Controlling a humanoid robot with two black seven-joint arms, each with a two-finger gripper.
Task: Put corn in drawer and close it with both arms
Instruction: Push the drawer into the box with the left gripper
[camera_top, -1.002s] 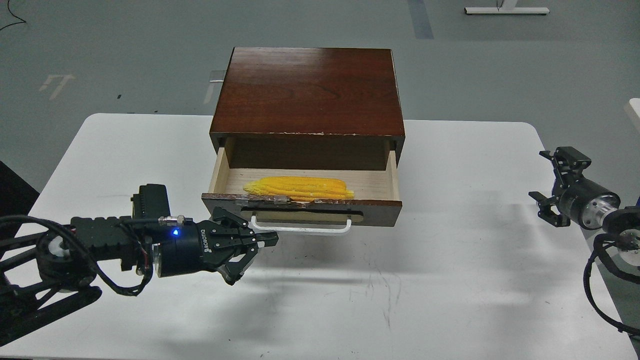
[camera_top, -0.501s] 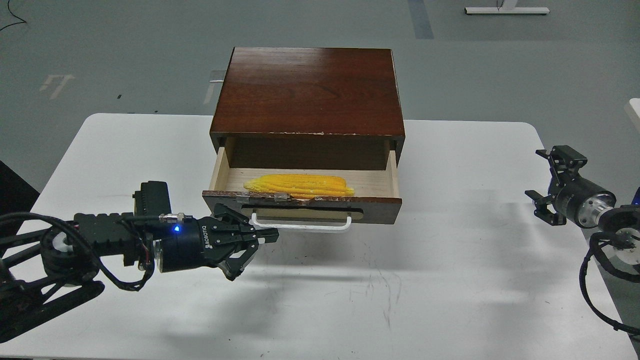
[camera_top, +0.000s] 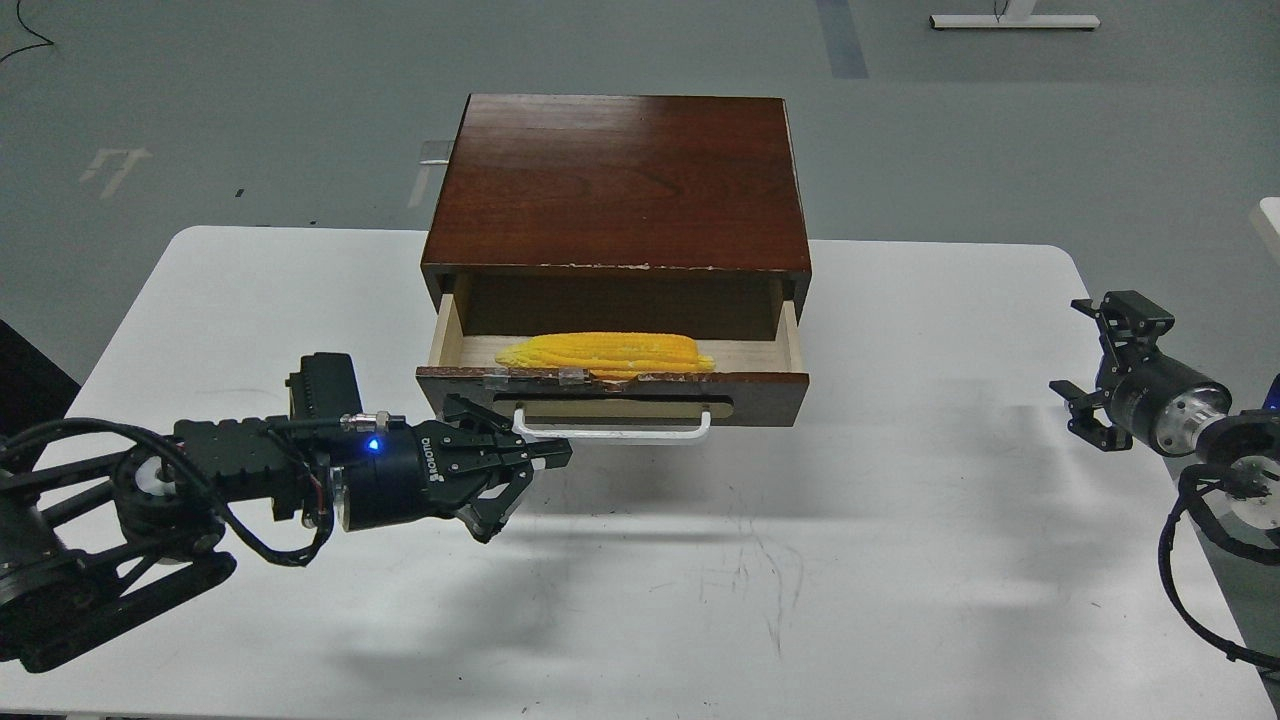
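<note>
The corn (camera_top: 605, 352) lies lengthwise inside the drawer (camera_top: 760, 395), which stands partly open from the dark wooden cabinet (camera_top: 615, 180). The drawer's white bar handle (camera_top: 620, 434) faces me. My left gripper (camera_top: 530, 490) is closed and empty; its upper finger (camera_top: 545, 458) rests against the left end of the handle and the drawer front. My right gripper (camera_top: 1092, 367) is open and empty. It hovers at the table's right side, well away from the drawer.
The cabinet stands at the back middle of the white table (camera_top: 900, 520). Black cables (camera_top: 1185, 560) hang by the right arm at the table's right edge. Grey floor lies beyond the table.
The drawer has slid further into the cabinet, so less of its pale inside shows. My left gripper has moved forward with the drawer front. The right gripper shifted slightly, then held still.
</note>
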